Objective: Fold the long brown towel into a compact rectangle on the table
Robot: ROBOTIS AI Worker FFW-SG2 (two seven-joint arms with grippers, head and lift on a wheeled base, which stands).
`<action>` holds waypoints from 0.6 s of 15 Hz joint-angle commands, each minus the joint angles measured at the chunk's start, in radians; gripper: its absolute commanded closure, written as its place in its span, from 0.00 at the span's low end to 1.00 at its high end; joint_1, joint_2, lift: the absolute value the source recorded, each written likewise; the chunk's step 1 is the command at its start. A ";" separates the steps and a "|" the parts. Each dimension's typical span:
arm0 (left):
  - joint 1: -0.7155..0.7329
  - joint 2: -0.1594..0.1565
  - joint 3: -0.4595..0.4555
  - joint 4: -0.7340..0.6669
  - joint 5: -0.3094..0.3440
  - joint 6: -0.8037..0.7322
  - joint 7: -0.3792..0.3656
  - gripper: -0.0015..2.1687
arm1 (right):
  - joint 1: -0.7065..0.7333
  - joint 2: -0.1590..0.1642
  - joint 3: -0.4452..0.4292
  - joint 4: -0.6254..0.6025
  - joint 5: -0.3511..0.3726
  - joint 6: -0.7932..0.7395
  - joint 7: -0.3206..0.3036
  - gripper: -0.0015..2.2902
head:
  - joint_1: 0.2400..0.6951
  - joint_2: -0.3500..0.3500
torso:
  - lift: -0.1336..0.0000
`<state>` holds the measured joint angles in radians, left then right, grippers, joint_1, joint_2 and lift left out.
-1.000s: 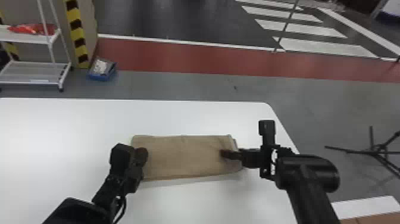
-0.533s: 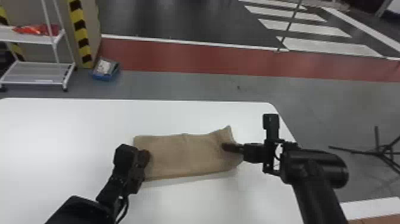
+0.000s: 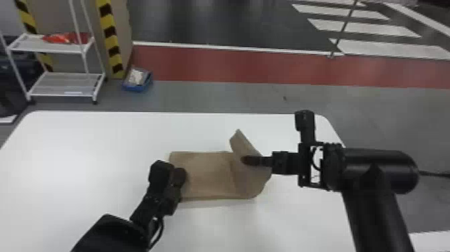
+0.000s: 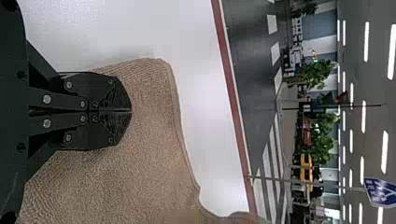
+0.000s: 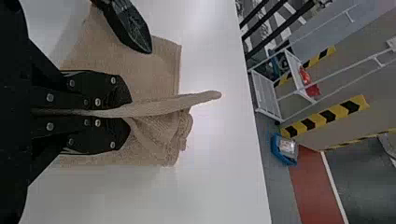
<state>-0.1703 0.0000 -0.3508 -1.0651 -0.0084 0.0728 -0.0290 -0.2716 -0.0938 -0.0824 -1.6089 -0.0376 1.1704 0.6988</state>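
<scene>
- Leftmost, a white shelf rack (image 3: 60,85) with a red packet (image 3: 67,38) stands in the upper left of the frame, beyond the table.
- Just right of the rack, a blue bin (image 3: 135,88) sits on the floor.
- White table (image 3: 83,150) spreads across the left of the frame, giving wide room beside the towel; a band of it also runs between the towel and the far edge.
- Left gripper (image 3: 180,176), lower left of centre, is over the towel's left end; the left wrist view shows its fingers pressed together, with towel below them.
- Brown towel (image 3: 211,174) lies folded in the lower middle of the frame, its near edge fairly straight, its right end lifted into a flap pointing up.
- Right gripper (image 3: 249,161), right of centre, holds that flap, pinched between its fingers; the table's right edge passes behind this arm.
- At the left wrist view's right edge, a blue sign (image 4: 382,192) carries white markings.
</scene>
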 commanded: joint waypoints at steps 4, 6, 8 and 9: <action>0.092 -0.003 0.029 -0.184 0.018 0.086 -0.011 0.76 | -0.087 0.045 0.056 -0.008 0.016 0.102 -0.045 0.65 | 1.00 0.38 | 0.58; 0.170 -0.003 0.092 -0.343 0.016 0.163 -0.049 0.76 | -0.094 0.045 0.059 -0.005 0.019 0.114 -0.053 0.65 | 1.00 0.39 | 0.58; 0.224 -0.003 0.154 -0.447 0.016 0.224 -0.083 0.77 | -0.106 0.045 0.058 0.001 0.022 0.117 -0.062 0.65 | 1.00 0.40 | 0.58; 0.232 -0.003 0.157 -0.464 0.016 0.252 -0.085 0.77 | -0.109 0.045 0.058 0.001 0.022 0.121 -0.064 0.65 | 1.00 0.41 | 0.58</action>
<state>0.0419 0.0000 -0.2124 -1.4891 0.0077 0.2860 -0.1131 -0.3751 -0.0491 -0.0241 -1.6087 -0.0164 1.2877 0.6360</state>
